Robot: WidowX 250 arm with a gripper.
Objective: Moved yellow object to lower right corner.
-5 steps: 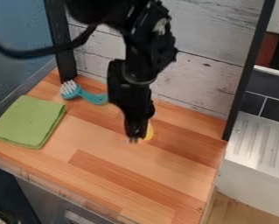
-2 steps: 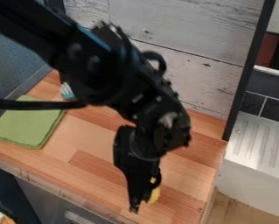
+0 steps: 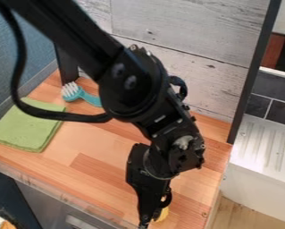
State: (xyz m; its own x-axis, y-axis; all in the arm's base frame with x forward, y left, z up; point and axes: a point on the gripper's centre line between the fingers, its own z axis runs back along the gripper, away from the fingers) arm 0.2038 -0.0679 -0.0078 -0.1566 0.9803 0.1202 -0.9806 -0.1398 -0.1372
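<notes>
A folded green cloth point(image 3: 26, 127) lies at the left side of the wooden countertop point(image 3: 102, 156). The teal brush point(image 3: 83, 95), white bristles leftward, lies near the countertop's far left corner. The black gripper point(image 3: 145, 219) points down at the countertop's near edge, right of its middle; whether its claw is apart or together I cannot tell. Just right of it, toward the countertop's lower right corner, is the yellow object point(image 3: 163, 214), partly hidden.
</notes>
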